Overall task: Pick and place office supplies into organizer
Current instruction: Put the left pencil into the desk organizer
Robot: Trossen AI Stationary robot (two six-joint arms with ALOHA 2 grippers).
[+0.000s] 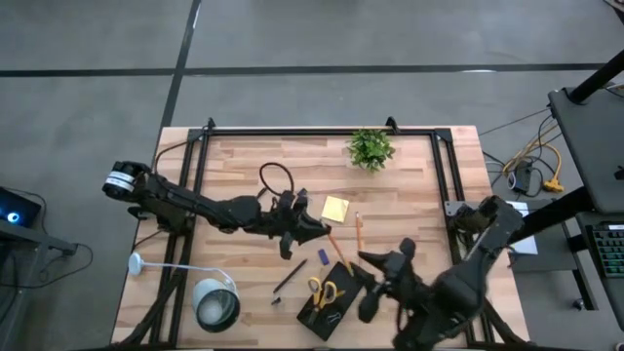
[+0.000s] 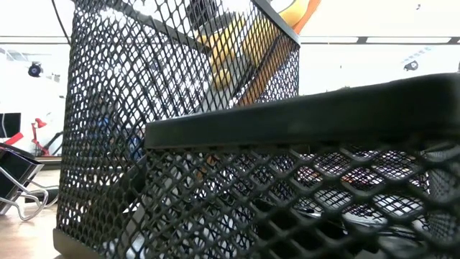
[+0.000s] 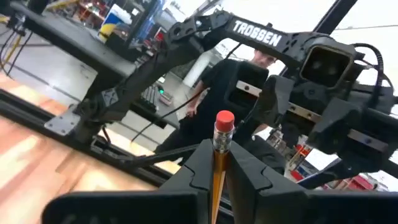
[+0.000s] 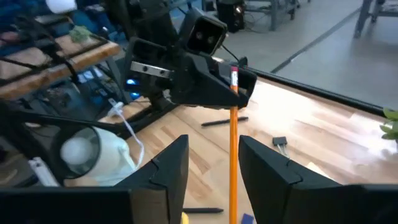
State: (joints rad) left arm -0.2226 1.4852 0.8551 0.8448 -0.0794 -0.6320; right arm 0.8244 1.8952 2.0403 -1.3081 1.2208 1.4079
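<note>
Pencil (image 3: 219, 163) is slanted in mid-air; your left gripper (image 1: 318, 230) is clamped on its eraser end, while your right gripper's (image 4: 213, 163) fingers stand parted around it.

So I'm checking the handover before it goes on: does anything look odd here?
Yes: the orange pencil is slanted in mid-air, clamped near its eraser end by the left gripper, while the right gripper has open fingers on either side of it, apparently not touching.
</note>
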